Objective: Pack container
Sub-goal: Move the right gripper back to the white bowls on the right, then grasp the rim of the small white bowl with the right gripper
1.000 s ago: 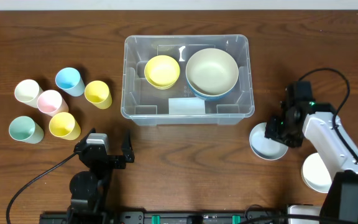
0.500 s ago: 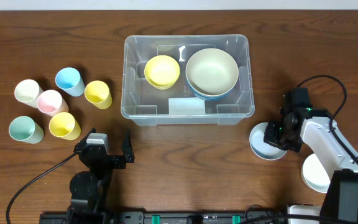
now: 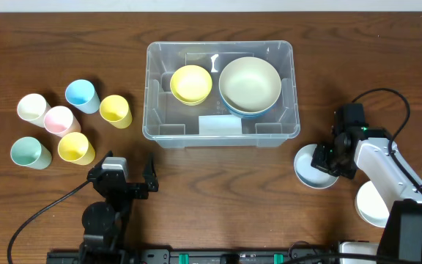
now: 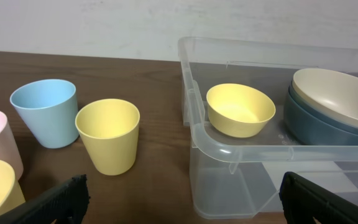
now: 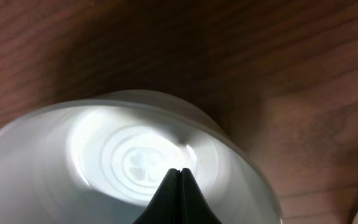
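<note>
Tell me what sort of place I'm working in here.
Likely a robot test bench, not a home kitchen: a wooden table against a plain white wall, with pastel cups and bowls staged beside a clear container.

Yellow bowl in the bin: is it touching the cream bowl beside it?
Apart. The overhead view shows a bare strip of the container between the yellow bowl and the cream bowl.

Clear container point(image 3: 168, 130), yellow bowl point(image 3: 191, 83), cream bowl point(image 3: 250, 83), 2 yellow cups point(image 3: 115, 110), brown wood-grain table point(image 3: 218, 198).
</note>
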`<state>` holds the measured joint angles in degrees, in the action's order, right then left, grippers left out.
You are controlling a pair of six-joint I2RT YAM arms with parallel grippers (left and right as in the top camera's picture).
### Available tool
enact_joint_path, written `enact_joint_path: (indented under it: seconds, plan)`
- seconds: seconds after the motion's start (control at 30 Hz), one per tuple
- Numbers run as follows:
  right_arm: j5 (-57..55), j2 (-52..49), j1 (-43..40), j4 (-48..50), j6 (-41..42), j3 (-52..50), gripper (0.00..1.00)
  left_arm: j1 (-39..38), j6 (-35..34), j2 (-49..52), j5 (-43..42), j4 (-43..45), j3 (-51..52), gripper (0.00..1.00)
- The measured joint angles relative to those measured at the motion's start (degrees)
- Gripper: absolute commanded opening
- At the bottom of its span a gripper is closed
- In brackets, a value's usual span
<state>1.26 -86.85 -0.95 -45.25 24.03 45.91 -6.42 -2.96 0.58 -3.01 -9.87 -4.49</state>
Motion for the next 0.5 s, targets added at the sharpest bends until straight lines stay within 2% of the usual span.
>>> enact_joint_path:
  seconds: [0.03,0.1,0.2,0.3,0.37,0.5]
  plan:
    - [0.0,0.0,0.0,-0.1,0.0,0.1,0.01,0.0,0.0,0.0,0.0,0.0,0.0,0.98]
    - [0.0,0.0,-0.1,-1.0,-0.2,0.8,0.09,0.0,0.0,0.0,0.0,0.0,0.0,0.98]
    - [0.0,0.0,-0.1,-2.7,-1.8,4.2,0.25,0.0,0.0,0.0,0.0,0.0,0.0,0.98]
    - [0.0,0.0,-0.1,-3.8,-4.5,8.8,0.35,0.0,0.0,0.0,0.0,0.0,0.0,0.98]
    - [0.0,0.0,-0.1,-3.6,-7.0,11.7,0.38,0.0,0.0,0.0,0.0,0.0,0.0,0.98]
    - [-0.7,0.0,-0.3,-1.8,-10.6,13.4,0.35,0.0,0.0,0.0,0.0,0.0,0.0,0.98]
